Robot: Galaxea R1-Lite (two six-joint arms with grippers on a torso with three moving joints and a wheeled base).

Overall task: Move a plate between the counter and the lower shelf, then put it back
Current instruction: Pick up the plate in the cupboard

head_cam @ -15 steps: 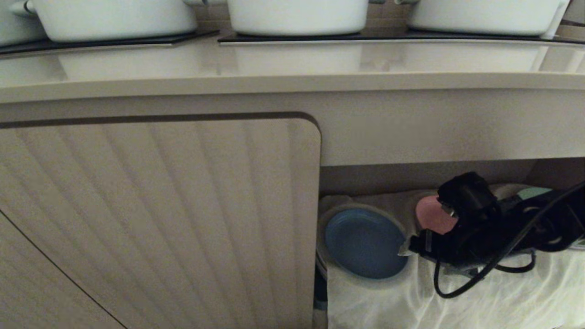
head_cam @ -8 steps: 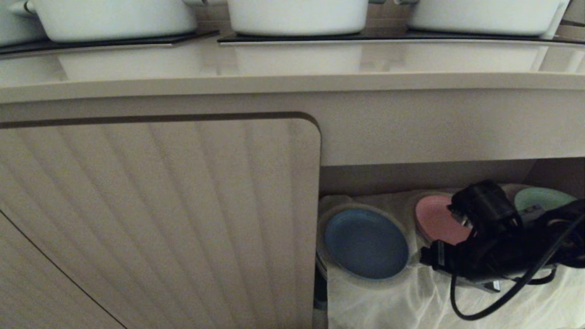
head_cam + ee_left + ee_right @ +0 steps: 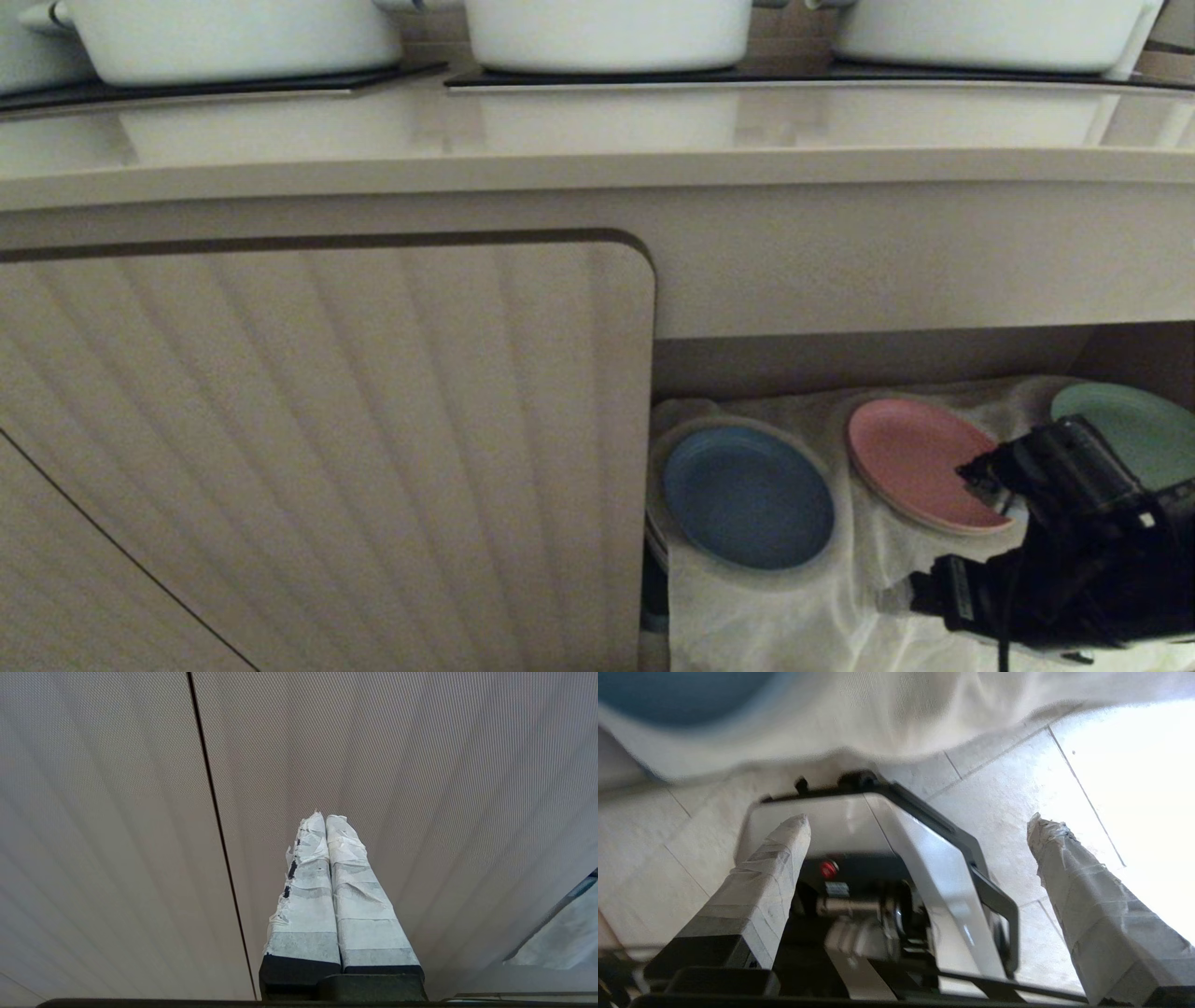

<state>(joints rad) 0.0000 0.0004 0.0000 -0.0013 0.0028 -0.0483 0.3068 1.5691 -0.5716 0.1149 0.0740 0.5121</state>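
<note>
The blue plate sat on the white cloth of the lower shelf, at the left end of the opening, just beside the ribbed cabinet door. A pink plate lay to its right, a green plate farther right & deeper in. The surface above carried white pots on black hob panels; no plate was visible up there.

The right gripper hung at the near right of the shelf opening w/ its taped fingers spread wide & nothing between them; in its own wrist view it pointed down toward the tiled floor & the robot's base, w/ the cloth edge & a sliver of blue beyond. The left gripper was parked in front of the door panel, fingers pressed together, empty.

Judgement: plate looked set down on the shelf, so the step in hand was prob. clearing the arm before re-grasping for the return. To do it well: approach low from the near-right rim, keep clear of the pink plate, slide one finger under the raised rim w/o dragging the cloth, pinch firmly, keep the plate level, then lift out clear of the surface's front edge.
</note>
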